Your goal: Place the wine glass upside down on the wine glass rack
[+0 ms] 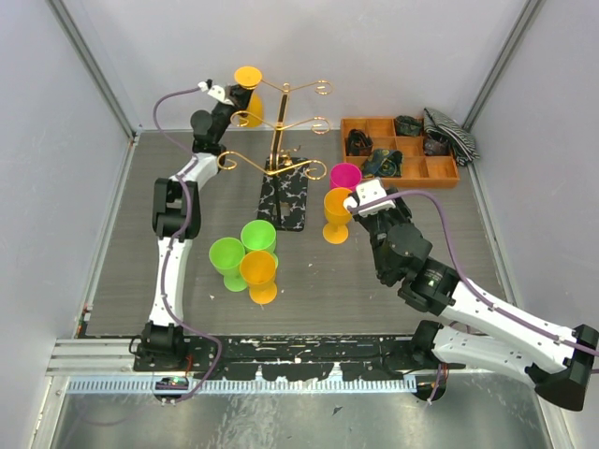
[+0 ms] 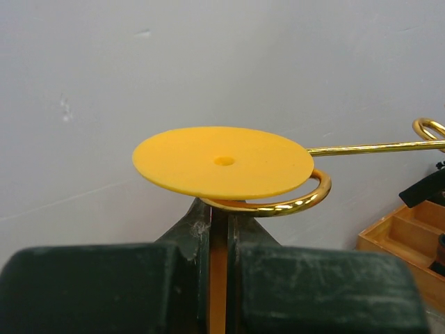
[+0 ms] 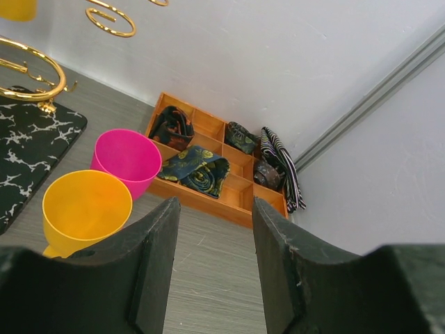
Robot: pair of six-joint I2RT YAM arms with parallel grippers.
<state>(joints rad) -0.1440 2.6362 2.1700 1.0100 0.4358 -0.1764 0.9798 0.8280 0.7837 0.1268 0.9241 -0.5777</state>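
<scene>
1. Your L gripper is pinched nearly shut on the stem of the orange wine glass, just under its foot.
2. The glass is upside down, foot disc on top and level. In the top view it's at upper left, by the back wall.
3. The disc sits directly over a gold curled arm of the wine glass rack. Can't tell if it rests on the curl or clears it.
4. The rack's black speckled base stands mid-table, at frame centre.
5. Your R gripper is about half open, nothing between the fingers, touching nothing.
6. It hovers right of centre, just beside an upright orange glass and a pink glass.
7. Upper right: orange tray w/ dark folded cloth items in its compartments.
8. Lower centre: two green glasses and one more orange glass, bunched together.
</scene>
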